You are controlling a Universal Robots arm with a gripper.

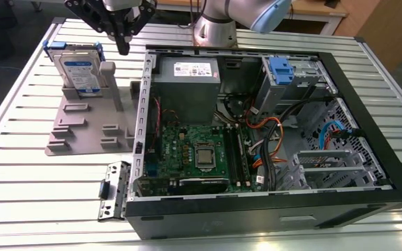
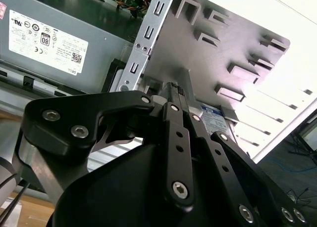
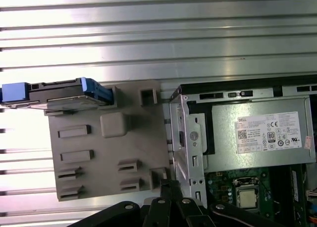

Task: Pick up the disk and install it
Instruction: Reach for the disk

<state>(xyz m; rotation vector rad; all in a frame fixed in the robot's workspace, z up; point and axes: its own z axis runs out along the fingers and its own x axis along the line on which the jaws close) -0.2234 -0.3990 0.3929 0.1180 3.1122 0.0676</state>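
Observation:
The disk (image 1: pixel 81 72), silver with a white-and-blue label and blue rails, stands upright in a grey plastic holder (image 1: pixel 89 128) on the table, at the exterior view's left of the open computer case (image 1: pixel 368 120). My gripper (image 1: pixel 123 49) hangs above the holder's far edge, a little to the right of the disk and higher than it, fingers pointing down. Its fingers are shut with nothing between them. In the first wrist view the disk (image 3: pixel 64 96) shows edge-on at the holder's (image 3: pixel 109 153) end, well away from the gripper (image 3: pixel 168 185). In the second wrist view the gripper (image 2: pixel 174 88) hangs beside the holder (image 2: pixel 233 44).
The case lies on its side with the grey power supply (image 1: pixel 187 78) nearest the holder, a motherboard (image 1: pixel 201 151), cables, and a drive cage with a blue latch (image 1: pixel 281 68) at the back. A small metal bracket (image 1: pixel 113 191) lies on the slatted metal table (image 1: pixel 19 172).

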